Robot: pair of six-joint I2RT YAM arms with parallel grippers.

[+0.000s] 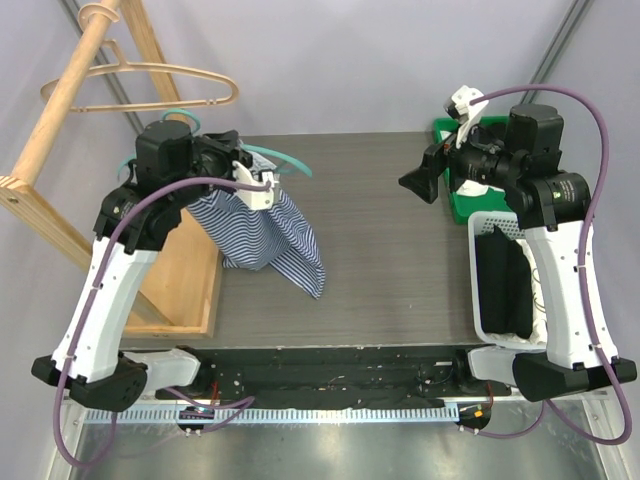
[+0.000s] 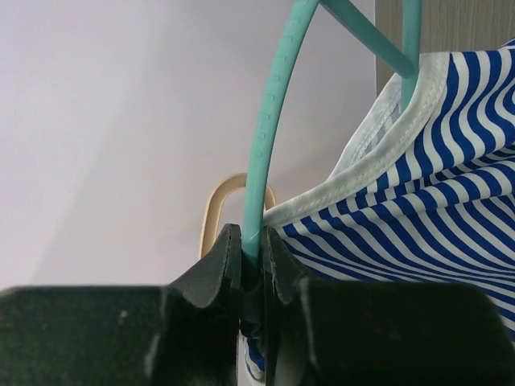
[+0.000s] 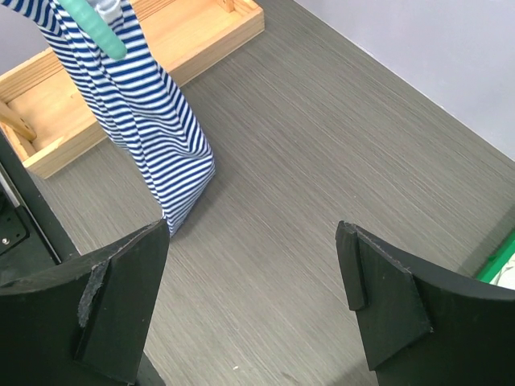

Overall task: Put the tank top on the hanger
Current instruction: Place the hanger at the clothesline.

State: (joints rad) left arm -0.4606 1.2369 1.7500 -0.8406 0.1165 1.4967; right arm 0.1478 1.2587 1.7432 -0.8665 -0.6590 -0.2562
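Note:
The striped tank top point(image 1: 268, 235) hangs from the teal hanger point(image 1: 292, 162) above the table's left side, and its lower hem reaches down to the tabletop. My left gripper point(image 1: 260, 188) is shut on the hanger. In the left wrist view the jaws clamp the teal hanger point(image 2: 257, 193) at my left gripper point(image 2: 251, 241), with the tank top point(image 2: 418, 201) draped to the right. My right gripper point(image 1: 420, 180) hovers open over the table's right side, well apart from the top. In the right wrist view my right gripper point(image 3: 253, 265) holds nothing, and the tank top point(image 3: 145, 121) hangs beyond it.
A wooden rack point(image 1: 60, 120) with a tan hanger point(image 1: 150, 80) stands at the back left on a wooden base point(image 1: 185, 280). A white basket point(image 1: 482, 230) holding a black garment point(image 1: 505, 280) sits at the right. A green bin point(image 1: 460, 205) lies behind it.

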